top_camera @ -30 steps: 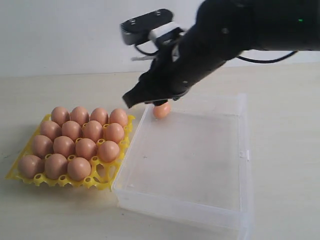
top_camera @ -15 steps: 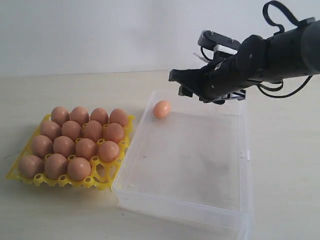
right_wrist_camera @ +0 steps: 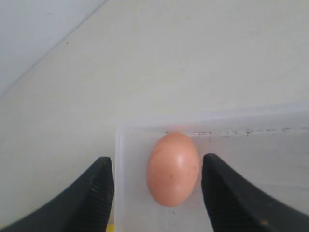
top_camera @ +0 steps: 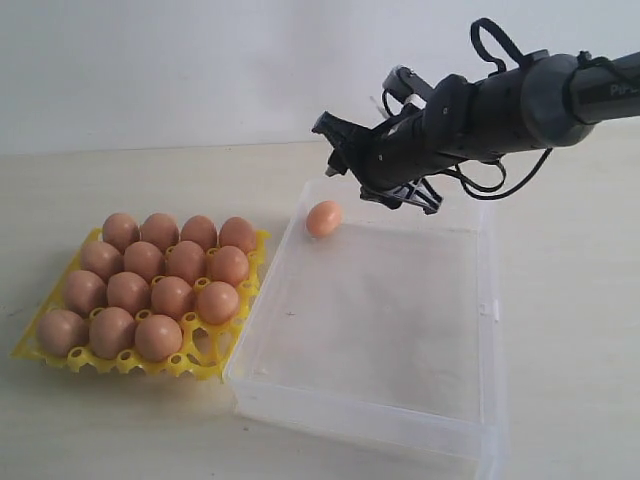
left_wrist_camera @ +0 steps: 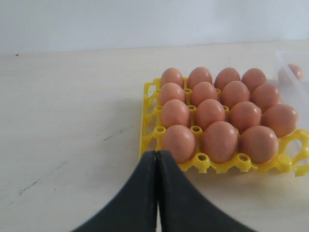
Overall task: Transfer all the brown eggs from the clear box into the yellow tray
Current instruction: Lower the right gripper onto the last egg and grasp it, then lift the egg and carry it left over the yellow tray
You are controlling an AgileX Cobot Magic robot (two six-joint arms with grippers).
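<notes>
Several brown eggs [top_camera: 160,285] fill the yellow tray [top_camera: 207,361] at the left. One brown egg [top_camera: 323,218] lies alone in the far left corner of the clear box [top_camera: 487,307]. My right gripper [top_camera: 338,150] hangs open just above and behind that egg. In the right wrist view the egg [right_wrist_camera: 173,169] sits between the two spread fingers [right_wrist_camera: 96,191] without touching either. My left gripper [left_wrist_camera: 156,154] is shut and empty, hovering near the tray's [left_wrist_camera: 150,121] front corner and its eggs [left_wrist_camera: 211,114]; it is out of the exterior view.
The box stands right beside the tray, its left wall almost touching the tray's edge. A pale tabletop [top_camera: 570,220] surrounds both, with a white wall [top_camera: 150,70] behind. The box's corner [left_wrist_camera: 288,60] shows at the edge of the left wrist view.
The right arm drew back to the right from over the egg, then came part of the way left again, and its jaws spread wider. The lone egg has not moved.
</notes>
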